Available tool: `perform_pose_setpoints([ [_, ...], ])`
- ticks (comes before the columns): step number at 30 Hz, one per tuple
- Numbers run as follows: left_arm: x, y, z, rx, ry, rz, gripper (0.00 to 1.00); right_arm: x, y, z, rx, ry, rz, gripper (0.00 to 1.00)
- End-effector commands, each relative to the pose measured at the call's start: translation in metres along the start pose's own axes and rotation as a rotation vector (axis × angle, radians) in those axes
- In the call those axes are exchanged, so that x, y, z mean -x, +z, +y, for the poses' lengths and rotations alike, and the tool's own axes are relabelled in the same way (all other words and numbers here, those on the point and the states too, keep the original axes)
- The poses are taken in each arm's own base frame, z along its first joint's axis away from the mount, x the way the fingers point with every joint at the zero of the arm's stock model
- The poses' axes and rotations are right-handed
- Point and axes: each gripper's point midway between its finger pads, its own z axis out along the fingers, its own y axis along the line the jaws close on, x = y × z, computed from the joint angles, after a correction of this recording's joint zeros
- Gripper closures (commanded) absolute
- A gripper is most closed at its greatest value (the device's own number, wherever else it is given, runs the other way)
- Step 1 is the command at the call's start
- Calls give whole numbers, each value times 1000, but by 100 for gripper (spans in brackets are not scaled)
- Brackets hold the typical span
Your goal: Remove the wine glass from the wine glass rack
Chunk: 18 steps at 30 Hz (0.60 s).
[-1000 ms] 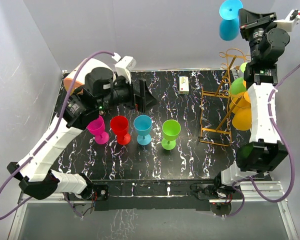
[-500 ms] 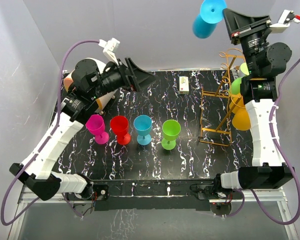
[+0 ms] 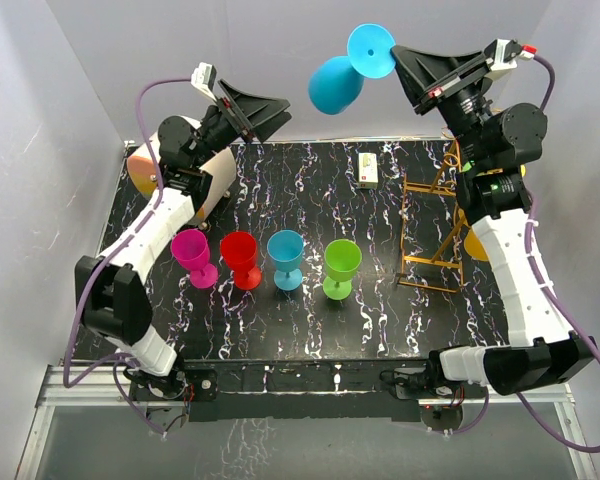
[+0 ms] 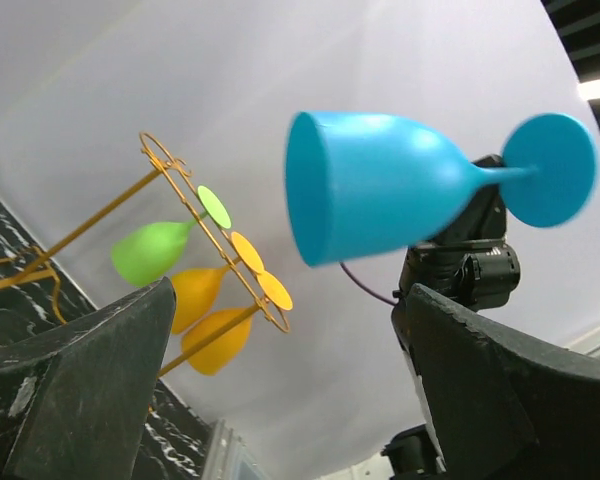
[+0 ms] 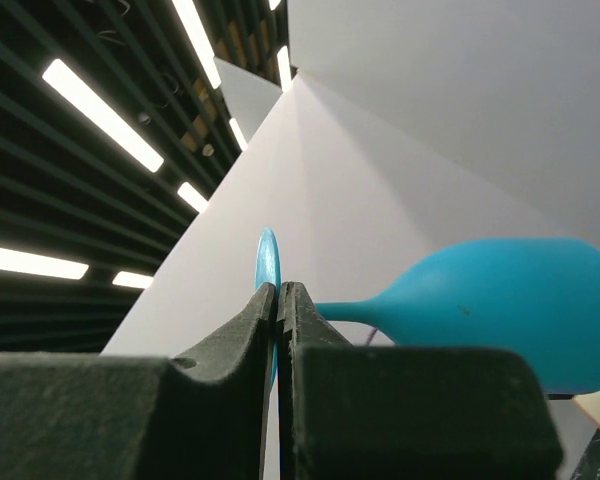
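Observation:
My right gripper (image 3: 398,62) is shut on the flat foot of a blue wine glass (image 3: 336,84) and holds it on its side, high above the table's back middle. In the right wrist view the fingertips (image 5: 280,292) pinch the foot, with the bowl (image 5: 505,300) to the right. My left gripper (image 3: 272,106) is open and empty, raised and pointing at the glass from the left. In its own view the glass (image 4: 380,185) hangs above the gap between its fingers (image 4: 290,300). The gold wire wine glass rack (image 3: 435,222) stands at the right.
Pink (image 3: 194,255), red (image 3: 240,258), blue (image 3: 285,258) and green (image 3: 340,266) glasses stand in a row mid-table. A green (image 4: 148,250) and two orange (image 4: 218,340) glasses hang on the rack (image 4: 195,210). A small white box (image 3: 368,169) lies at the back. A cream-and-orange drum (image 3: 142,168) sits back left.
My right arm has swung the blue glass leftward from above the rack toward the back middle. My left arm has risen and turned its open gripper up toward the glass.

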Motion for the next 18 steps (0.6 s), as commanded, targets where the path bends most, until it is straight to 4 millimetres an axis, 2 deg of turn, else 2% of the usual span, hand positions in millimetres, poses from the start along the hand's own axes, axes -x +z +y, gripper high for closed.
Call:
perform_pose_setpoints([
  [1, 8, 0, -69, -241, 46, 3, 1, -17, -11, 51, 146, 43, 42, 100],
  [6, -3, 1, -81, -319, 20, 32, 2, -28, -9, 47, 144, 77, 59, 100],
  [14, -10, -1, -104, -418, 45, 55, 2, -40, -8, 40, 133, 109, 85, 100],
  [18, -13, -2, -110, -457, 13, 73, 14, -43, -10, 38, 133, 124, 88, 100],
])
